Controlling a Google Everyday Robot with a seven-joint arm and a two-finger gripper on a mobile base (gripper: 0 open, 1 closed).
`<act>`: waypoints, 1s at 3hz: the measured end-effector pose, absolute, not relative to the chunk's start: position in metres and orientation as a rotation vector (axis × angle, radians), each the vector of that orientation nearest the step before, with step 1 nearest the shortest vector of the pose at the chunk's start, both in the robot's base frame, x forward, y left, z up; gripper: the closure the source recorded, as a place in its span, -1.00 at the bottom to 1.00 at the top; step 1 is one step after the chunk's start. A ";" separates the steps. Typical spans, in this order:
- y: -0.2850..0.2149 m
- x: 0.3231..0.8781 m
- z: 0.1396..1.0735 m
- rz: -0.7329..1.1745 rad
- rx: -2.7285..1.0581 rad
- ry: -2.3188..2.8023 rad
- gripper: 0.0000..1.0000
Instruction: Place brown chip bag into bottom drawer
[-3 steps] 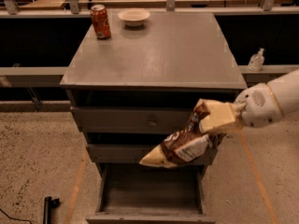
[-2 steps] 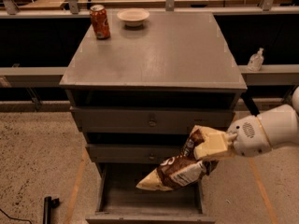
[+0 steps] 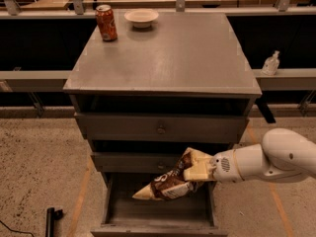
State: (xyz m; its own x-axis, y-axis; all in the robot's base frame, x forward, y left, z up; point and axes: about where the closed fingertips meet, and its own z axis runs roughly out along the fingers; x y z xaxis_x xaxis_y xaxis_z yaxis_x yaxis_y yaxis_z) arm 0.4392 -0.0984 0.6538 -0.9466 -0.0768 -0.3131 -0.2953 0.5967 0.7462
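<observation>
One white arm (image 3: 276, 159) reaches in from the right at the foot of a grey cabinet (image 3: 163, 58). Its gripper (image 3: 196, 170) is clenched on the upper cream-yellow end of the bag (image 3: 170, 184), a crinkled dark-brown foil pack with white lettering. The bag hangs tilted, its lower cream tip pointing down and to the left. It is held in the air over the drawer (image 3: 148, 212), in front of the lower of two closed fronts. The drawer is pulled out at the very bottom of the cabinet, showing a bare grey plank floor and thin side walls. The bag hangs over the middle and right of that floor; whether it touches the floor cannot be told. Each closed front, upper (image 3: 161, 129) and lower (image 3: 123, 162), has a small round knob. On the cabinet top, at the far left, stand an orange can (image 3: 106, 22) and, just beside it, a pale bowl (image 3: 141, 17). A small clear bottle (image 3: 270, 63) stands on a ledge to the right.
</observation>
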 end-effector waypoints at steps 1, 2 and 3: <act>-0.101 0.449 0.655 1.238 -0.273 2.563 1.00; -0.098 0.454 0.639 1.233 -0.191 2.546 1.00; -0.090 0.463 0.595 1.254 -0.046 2.515 1.00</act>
